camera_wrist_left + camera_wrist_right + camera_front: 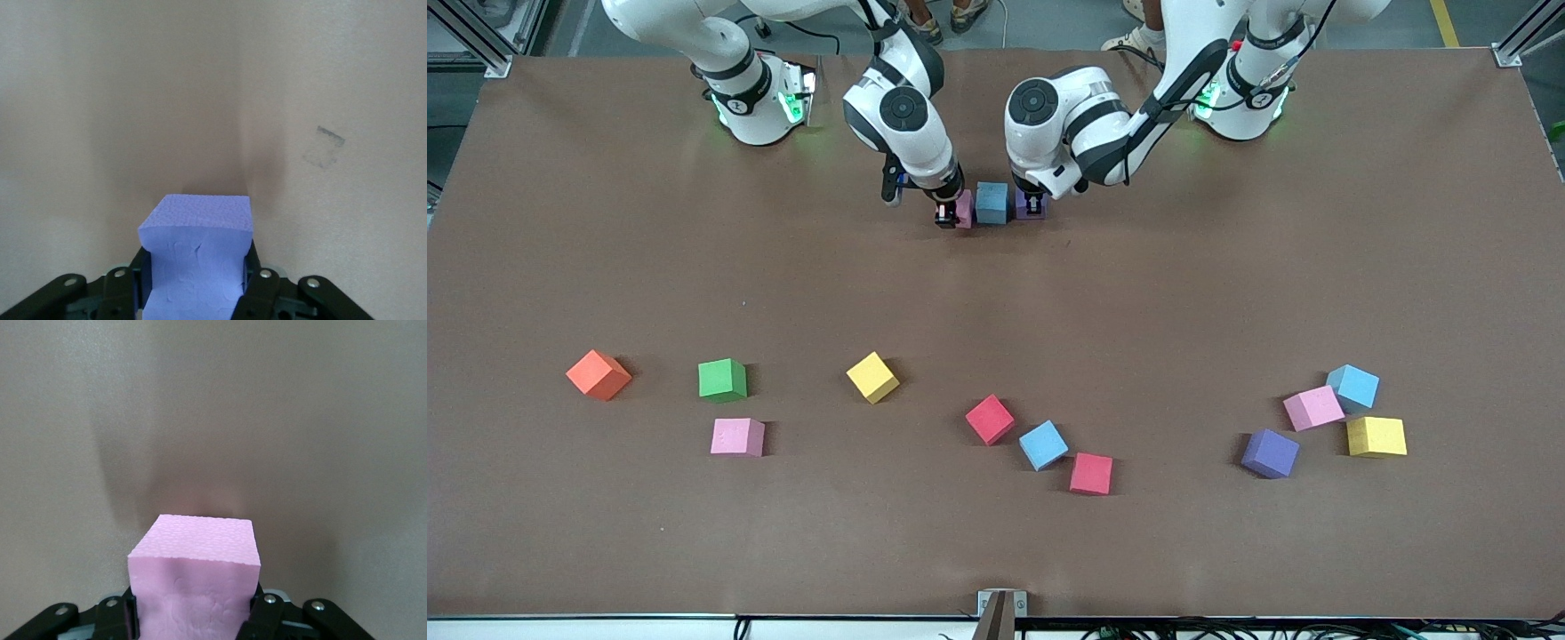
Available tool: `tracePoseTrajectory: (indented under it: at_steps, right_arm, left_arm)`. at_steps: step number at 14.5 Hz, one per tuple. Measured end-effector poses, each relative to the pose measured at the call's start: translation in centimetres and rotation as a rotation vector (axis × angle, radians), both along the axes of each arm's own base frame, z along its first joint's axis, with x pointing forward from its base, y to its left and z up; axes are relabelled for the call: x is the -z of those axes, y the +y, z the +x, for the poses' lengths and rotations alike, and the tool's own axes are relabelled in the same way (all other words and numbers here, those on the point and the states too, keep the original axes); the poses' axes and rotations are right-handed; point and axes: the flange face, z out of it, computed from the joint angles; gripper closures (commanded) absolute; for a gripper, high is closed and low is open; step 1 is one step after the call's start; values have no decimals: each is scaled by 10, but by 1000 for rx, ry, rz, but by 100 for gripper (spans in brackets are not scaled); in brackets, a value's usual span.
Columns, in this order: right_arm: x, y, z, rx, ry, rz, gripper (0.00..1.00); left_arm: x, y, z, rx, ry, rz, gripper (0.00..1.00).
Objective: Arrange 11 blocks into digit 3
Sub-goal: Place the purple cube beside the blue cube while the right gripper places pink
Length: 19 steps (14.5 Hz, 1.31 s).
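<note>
Two white Franka arms reach down side by side over the brown matte table near their bases, where the first row of the blocky figure is taking shape. Three foam cubes sit in a line there: a light blue foam cube in the middle, flanked toward the right arm's end by a pink foam cube and toward the left arm's end by a purple foam cube. The right gripper is clamped on the pink cube, its fingers pressing both sides; the left gripper likewise squeezes the purple cube. Both held cubes appear down at table level, close against the blue one, though whether they quite touch cannot be told. The row's long axis runs between the two arms' ends of the table, so each arm serves the end nearest its own base. The remaining loose cubes lie scattered well nearer the front camera, among them a green foam cube, a yellow foam cube and a red foam cube.
</note>
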Motion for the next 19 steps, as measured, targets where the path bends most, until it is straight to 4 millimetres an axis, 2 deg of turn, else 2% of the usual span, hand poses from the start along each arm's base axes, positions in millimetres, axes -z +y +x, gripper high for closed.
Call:
tracePoseTrajectory:
  at_steps: [19]
  right_arm:
    - [0, 5, -3, -7, -14, 12, 98]
  left_arm:
    - [1, -6, -1, 34, -40, -41, 99]
